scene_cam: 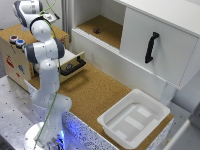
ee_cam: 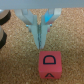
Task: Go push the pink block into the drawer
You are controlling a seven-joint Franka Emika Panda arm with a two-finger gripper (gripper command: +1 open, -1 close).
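In the wrist view the pink block (ee_cam: 49, 64) sits on the cork surface with a black letter D on its top face. My gripper (ee_cam: 40, 44) is shut and empty, its two fingers pressed together with the tips just short of the block's near edge. In the exterior view the light-wood drawer (scene_cam: 73, 61) with its horizontal black bar handle (scene_cam: 75, 67) stands pulled open from the plywood box (scene_cam: 14, 59). My own arm (scene_cam: 46, 55) hides the gripper and the block in that view.
A white cabinet door with a vertical black handle (scene_cam: 151, 47) stands at the exterior view's right. A white plastic bin (scene_cam: 134, 118) sits on the cork counter (scene_cam: 95, 95) near its front corner. A small dark object (scene_cam: 96, 30) lies in the open cabinet shelf.
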